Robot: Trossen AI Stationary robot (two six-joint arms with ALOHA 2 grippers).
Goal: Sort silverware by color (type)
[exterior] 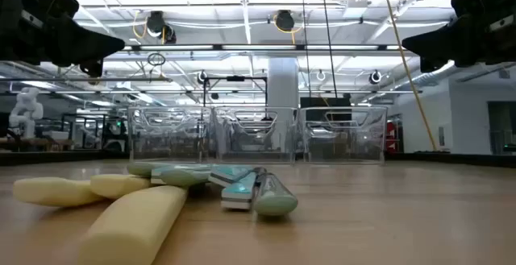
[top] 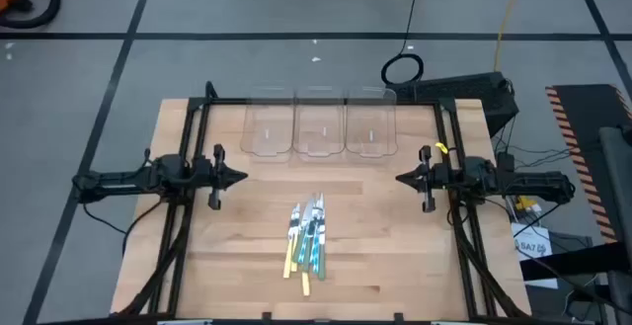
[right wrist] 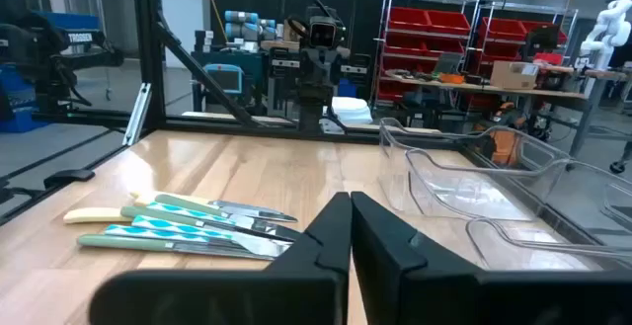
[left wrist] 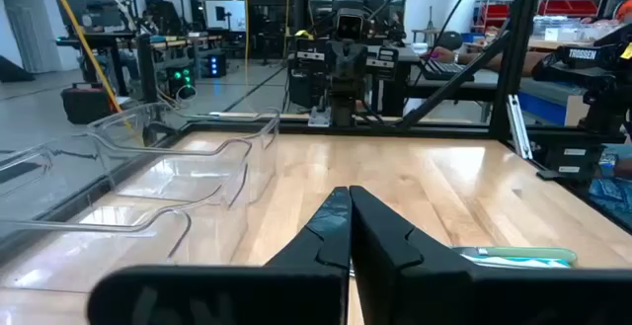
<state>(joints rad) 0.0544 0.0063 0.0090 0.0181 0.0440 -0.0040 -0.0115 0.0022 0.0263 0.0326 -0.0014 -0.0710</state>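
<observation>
The silverware [top: 307, 238] lies in one loose pile on the table's middle near part, silvery heads toward the far edge, blue, green and pale yellow handles toward the near edge. The low view shows the handles' ends [exterior: 161, 196] close up; the right wrist view shows the pile [right wrist: 178, 228]. My left gripper [top: 244, 177] hovers shut at the table's left, pointing right, above and left of the pile. My right gripper [top: 399, 179] hovers shut at the table's right, pointing left. Both fingertip pairs meet in their wrist views [left wrist: 350, 195] [right wrist: 350, 200].
Three clear plastic bins [top: 319, 122] stand side by side along the table's far edge, open tops up. A black frame [top: 197, 118] borders the table's left and right sides. Bare wood lies between the pile and the bins.
</observation>
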